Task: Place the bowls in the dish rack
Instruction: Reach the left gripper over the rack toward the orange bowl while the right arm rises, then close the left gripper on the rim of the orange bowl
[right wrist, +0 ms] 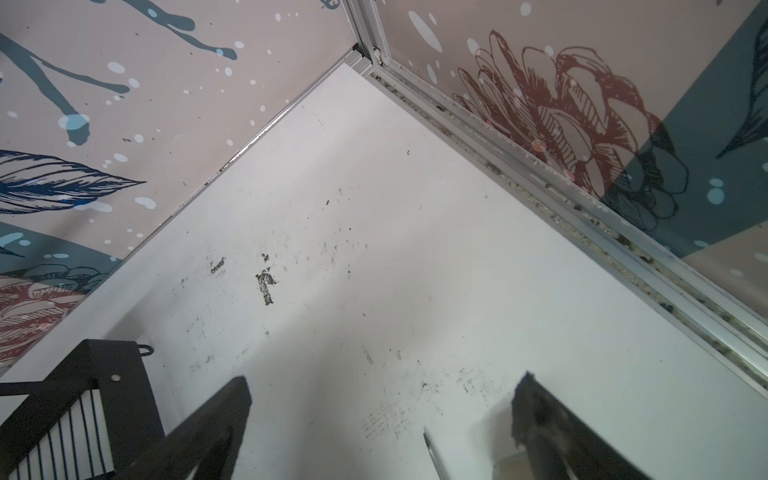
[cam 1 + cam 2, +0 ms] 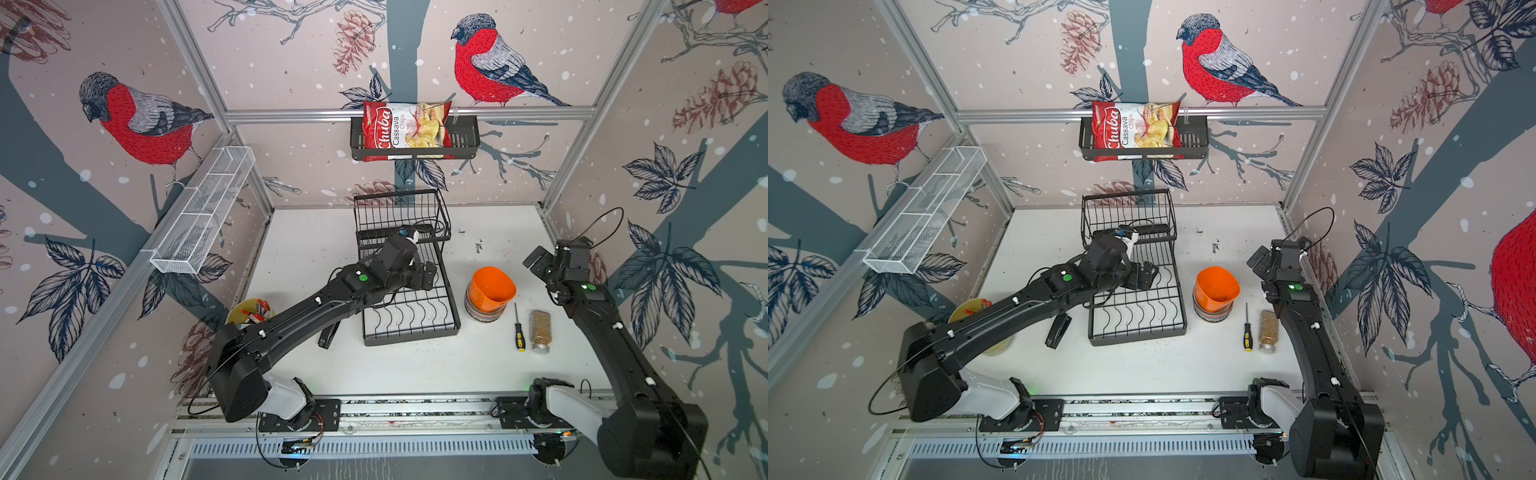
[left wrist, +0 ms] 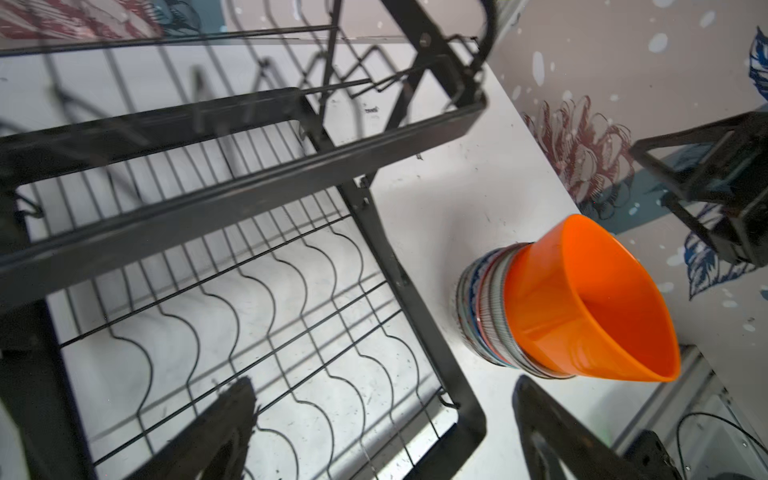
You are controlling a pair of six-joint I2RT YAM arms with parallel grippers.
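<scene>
Currently the bowls [image 2: 478, 313] are sitting nested in one stack, orange bowl [image 2: 493, 289] on top, just right of the dish rack [image 2: 411, 338]. Those beneath are too tightly nested to count. The rack is holding none. Left gripper [image 2: 427, 276] is hovering over the rack base, jaws wide, empty, likely reaching stackward. Right gripper [image 2: 536, 259] is hanging wide open, empty. One screwdriver [image 2: 518, 328] and one jar [image 2: 541, 331] are lying right of the stack.
</scene>
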